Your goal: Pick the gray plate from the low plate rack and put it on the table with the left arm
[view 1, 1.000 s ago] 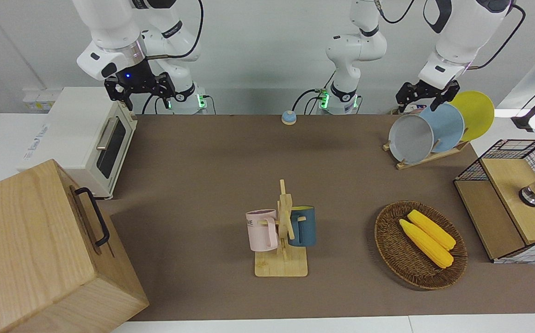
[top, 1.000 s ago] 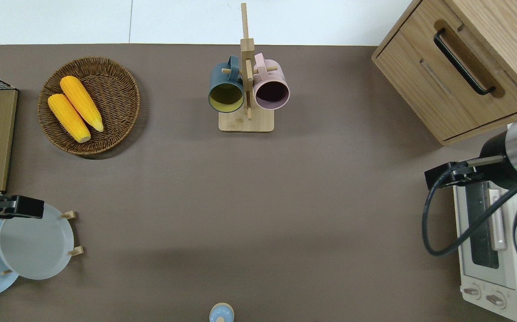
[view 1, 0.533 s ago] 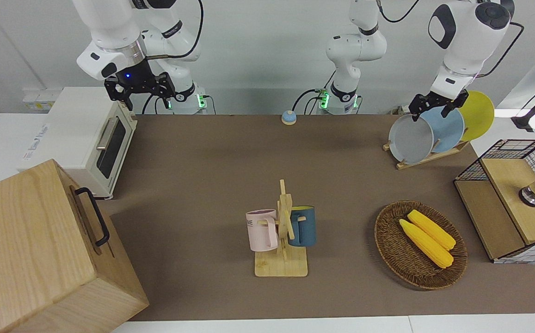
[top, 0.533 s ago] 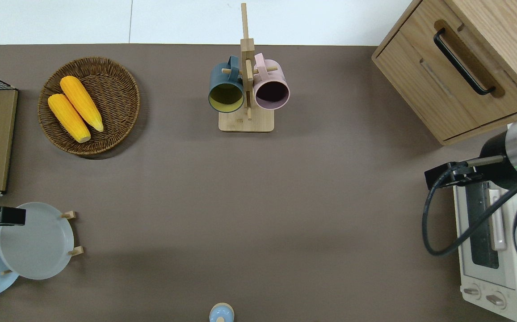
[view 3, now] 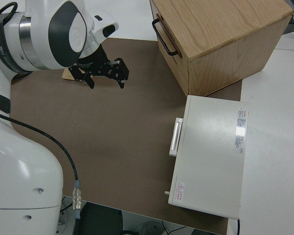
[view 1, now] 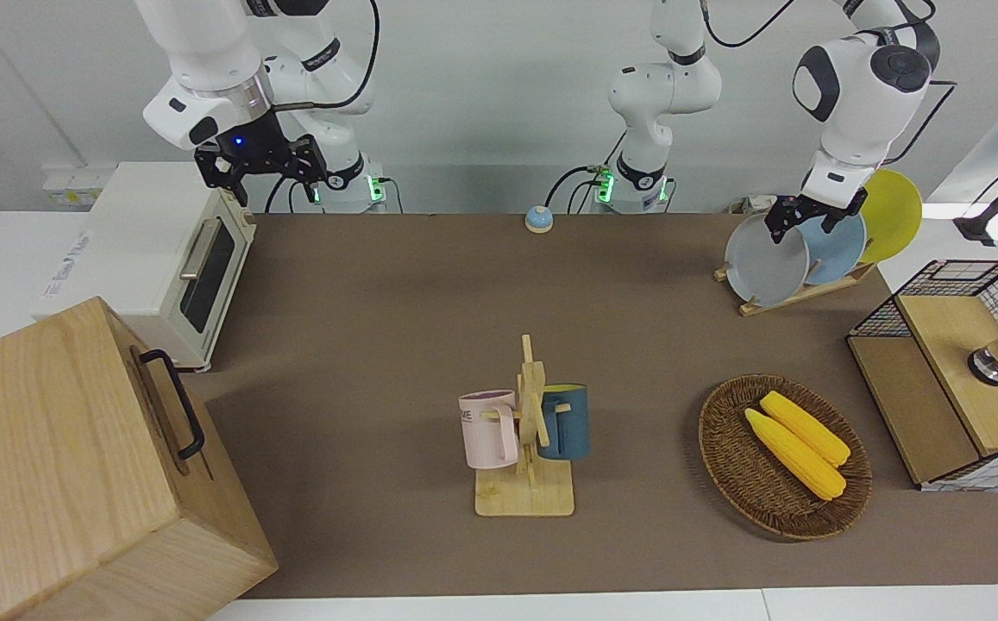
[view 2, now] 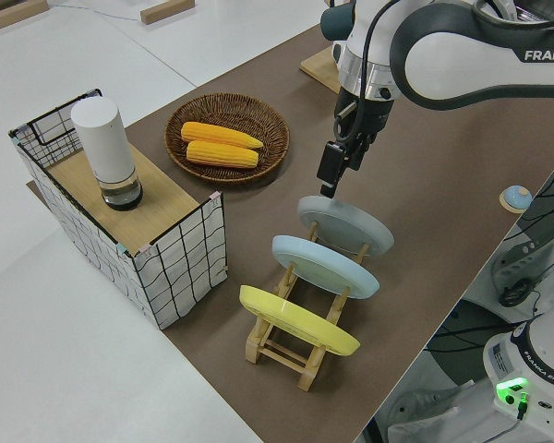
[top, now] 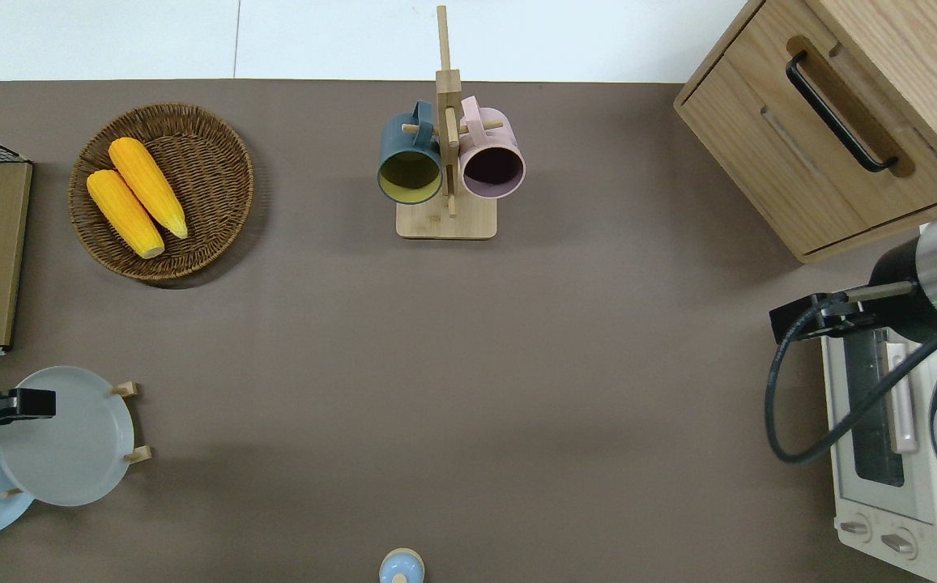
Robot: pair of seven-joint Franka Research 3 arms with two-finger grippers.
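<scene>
The gray plate [view 1: 764, 260] leans in the slot of the low plate rack [view 1: 796, 296] that is nearest the table's middle, at the left arm's end of the table [view 1: 378, 285]. It also shows in the overhead view [top: 63, 441] and the left side view [view 2: 346, 226]. My left gripper [view 1: 800, 222] is open and empty, pointing down right at the plate's top rim [view 2: 329, 185], over the plate's edge [top: 14, 405]. My right gripper [view 1: 261, 168] is open, empty and parked.
A light-blue plate [view 1: 839, 246] and a yellow plate [view 1: 895, 211] stand in the same rack. A wicker basket [view 1: 727, 466] with two corn cobs, a mug tree [view 1: 526, 431], a wire basket [view 1: 956, 371], a toaster oven [view 1: 162, 259] and a wooden cabinet [view 1: 59, 466] stand around the mat.
My left gripper has come down from above the rack to the gray plate's top rim and its wrist has turned. The plate and the right arm have not moved.
</scene>
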